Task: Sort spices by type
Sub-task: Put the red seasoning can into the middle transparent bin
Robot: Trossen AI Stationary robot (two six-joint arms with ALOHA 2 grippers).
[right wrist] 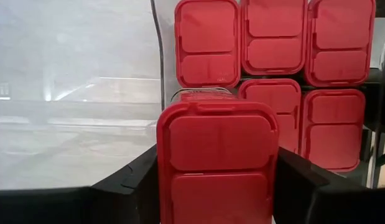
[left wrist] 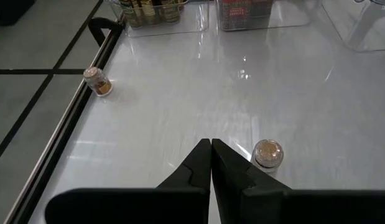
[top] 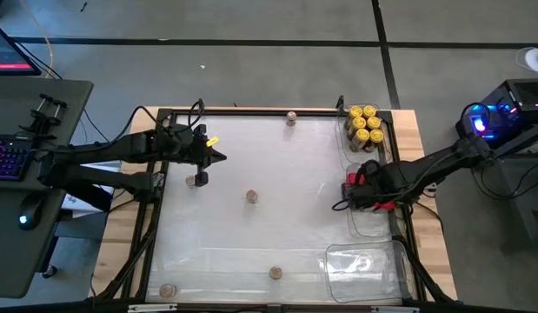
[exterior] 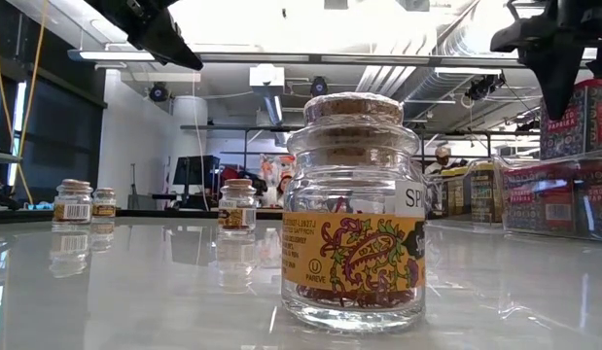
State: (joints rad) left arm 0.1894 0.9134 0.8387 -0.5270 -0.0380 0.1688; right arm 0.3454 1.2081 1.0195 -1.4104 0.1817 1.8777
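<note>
Over tray (top: pixel 355 228), right gripper (right wrist: pixel 217 180) holds upright red tin (right wrist: pixel 217 162).

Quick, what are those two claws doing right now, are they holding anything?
Left gripper: closed, holding nothing, above the table near a cork-topped jar.
Right gripper: closed on a red tin, over the tray of red tins.
</note>
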